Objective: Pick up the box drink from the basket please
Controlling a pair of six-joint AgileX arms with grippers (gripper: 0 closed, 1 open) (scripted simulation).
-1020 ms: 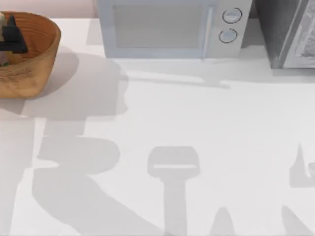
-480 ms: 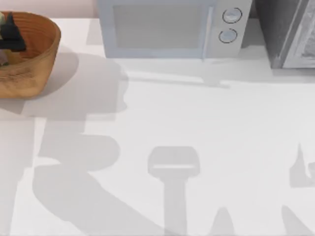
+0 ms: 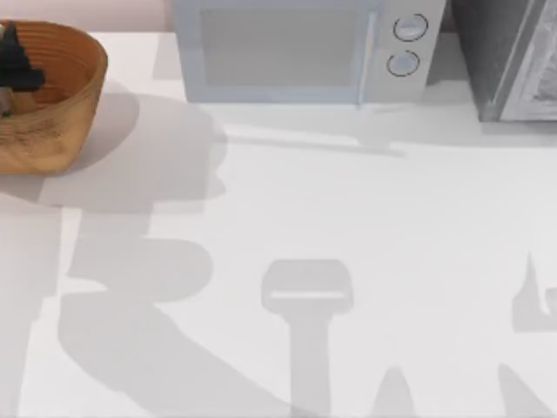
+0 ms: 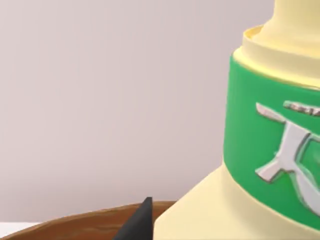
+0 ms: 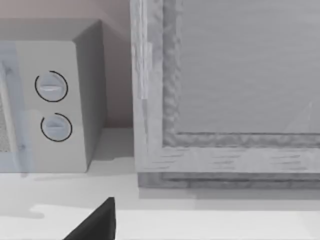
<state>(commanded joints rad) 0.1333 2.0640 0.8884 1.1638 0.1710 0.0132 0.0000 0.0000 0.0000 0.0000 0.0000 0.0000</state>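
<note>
The left end effector point(image 3: 16, 63), dark fingers clamped on the small pale yellow box drink with green label band point(image 4: 260, 150), sits over the round tan woven basket point(image 3: 65, 96); best lift straight up, grip firm, clearing the rim.

The left gripper point(image 3: 10, 65) sits dark at the far left of the top view, one black fingertip point(image 4: 137, 222) poking up in its own wrist view, while one black fingertip point(image 5: 95, 222) of the right gripper shows in the right wrist view.
</note>
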